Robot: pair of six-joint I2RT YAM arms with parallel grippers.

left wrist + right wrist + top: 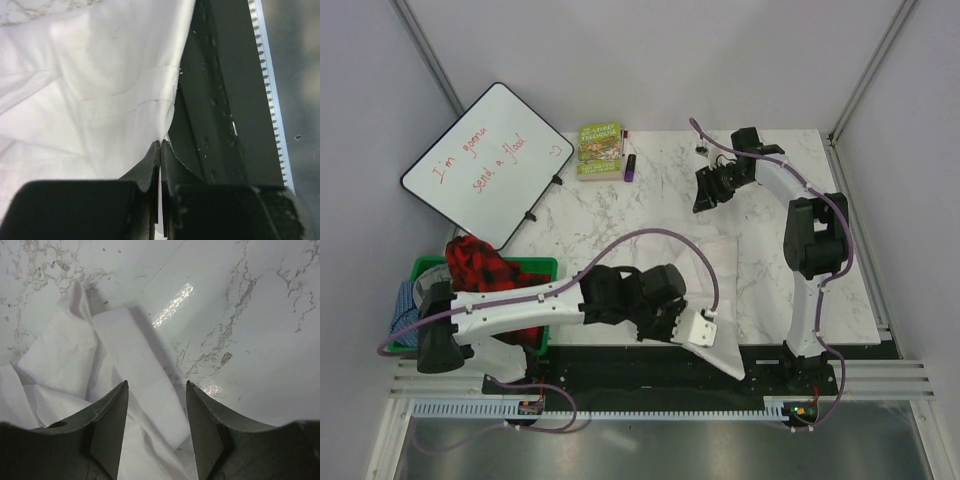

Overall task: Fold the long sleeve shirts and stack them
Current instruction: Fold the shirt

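marble tabletop, one white shirt, two pincers

white marble-patterned table (810,250) fills the space between pale walls, with a whiteboard (485,165) leaning at the far left and a green book (600,148) lying near the far edge. at the near left sits a green bin (538,266) with a red plaid cloth (478,262) heaped in it.

the white shirt (712,262) lies crumpled in the near middle of the table, and one corner trails over the near edge onto the black rail (215,100). the left gripper (708,322) is raised above that near edge with its jaws pressed together on the shirt's hem (the wrist view shows the cloth (90,90) pinched right at the fingertips (155,152), with a stitched seam just above them).

the right gripper (704,200) hangs over the far side of the table, beyond the shirt's far end. its jaws stand spread. through its own camera, a flat strip of the white cloth (145,390) runs on the marble behind the gap between the fingers (112,415). i cannot tell whether they touch it.
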